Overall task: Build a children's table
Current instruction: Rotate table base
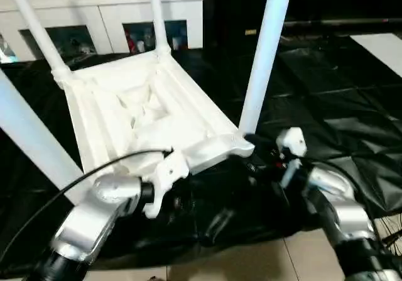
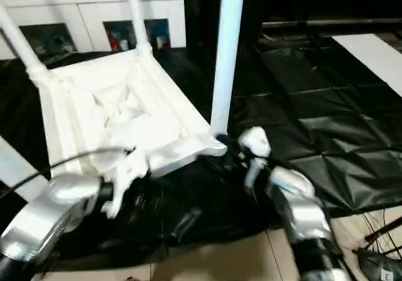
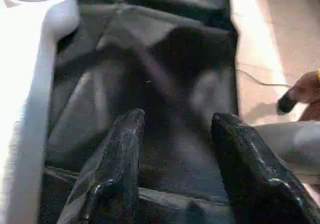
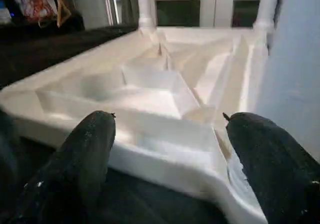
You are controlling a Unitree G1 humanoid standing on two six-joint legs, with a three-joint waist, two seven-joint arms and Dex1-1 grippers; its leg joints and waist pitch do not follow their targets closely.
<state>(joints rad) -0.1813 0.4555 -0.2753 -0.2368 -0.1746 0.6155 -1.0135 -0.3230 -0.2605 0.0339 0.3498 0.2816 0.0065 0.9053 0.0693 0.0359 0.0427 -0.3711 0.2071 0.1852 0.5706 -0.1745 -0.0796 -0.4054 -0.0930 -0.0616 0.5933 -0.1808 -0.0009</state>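
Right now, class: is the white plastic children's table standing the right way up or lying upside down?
Upside down. The white plastic children's table shows its ribbed underside, resting on the black-draped work table, and its white tubular legs point upward.

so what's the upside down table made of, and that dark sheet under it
The children's table, top and legs: likely moulded plastic, all white with a dull sheen, its underside cast in ribs and round corner sockets. The black sheet on the work surface: probably thin plastic film or coated cloth, glossy, creased in sharp folds that catch the light.
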